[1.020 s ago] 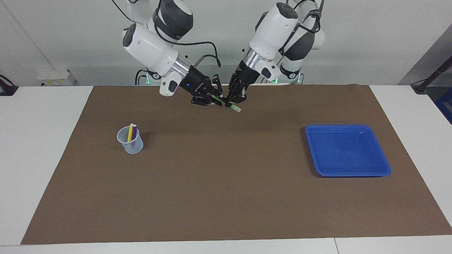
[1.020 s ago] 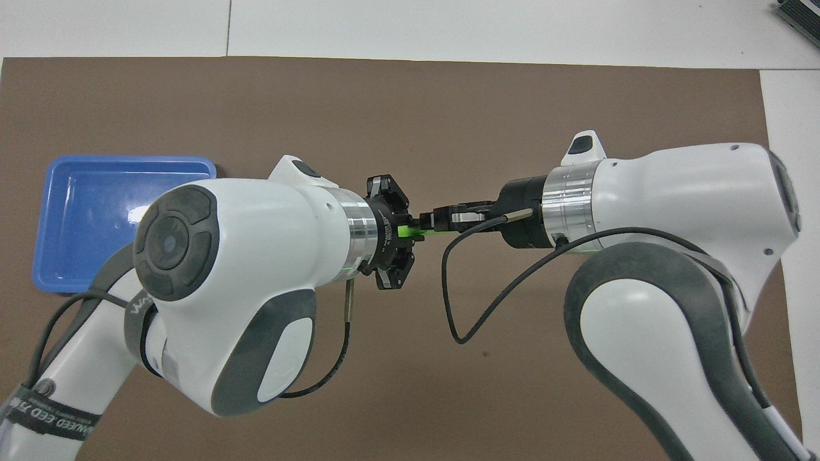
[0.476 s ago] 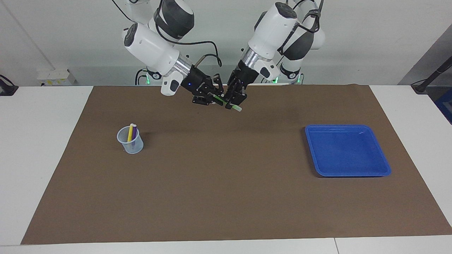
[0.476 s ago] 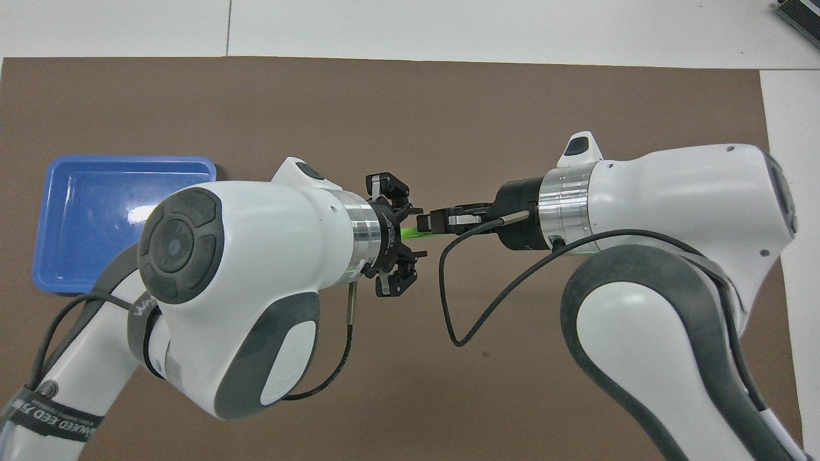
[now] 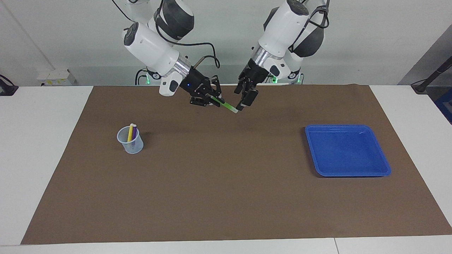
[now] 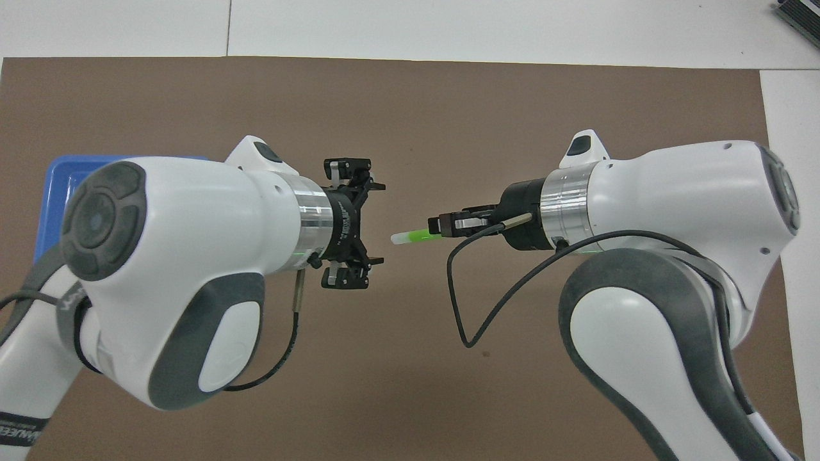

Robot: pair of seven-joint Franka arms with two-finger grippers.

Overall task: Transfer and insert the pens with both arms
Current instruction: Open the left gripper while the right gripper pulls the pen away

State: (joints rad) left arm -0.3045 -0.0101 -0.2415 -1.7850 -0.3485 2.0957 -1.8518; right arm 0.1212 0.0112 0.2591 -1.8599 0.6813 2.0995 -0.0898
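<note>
My right gripper (image 5: 211, 98) (image 6: 442, 225) is shut on the bright green pen (image 5: 227, 106) (image 6: 413, 236), held in the air over the brown mat near the robots. The pen's pale cap end points toward my left gripper (image 5: 244, 96) (image 6: 349, 223). That gripper is open, a short gap from the pen's tip, touching nothing. The yellow pen (image 5: 130, 132) and the purple pen (image 5: 134, 134) stand in a clear cup (image 5: 131, 144) toward the right arm's end of the table. In the overhead view the right arm hides the cup.
A blue tray (image 5: 346, 151) (image 6: 54, 186) with nothing in it lies on the brown mat (image 5: 226, 197) toward the left arm's end; the left arm covers most of it in the overhead view. White table borders the mat.
My left gripper opened, let go of the green pen and drew back and up toward its own end. The right gripper keeps the pen, hardly moved.
</note>
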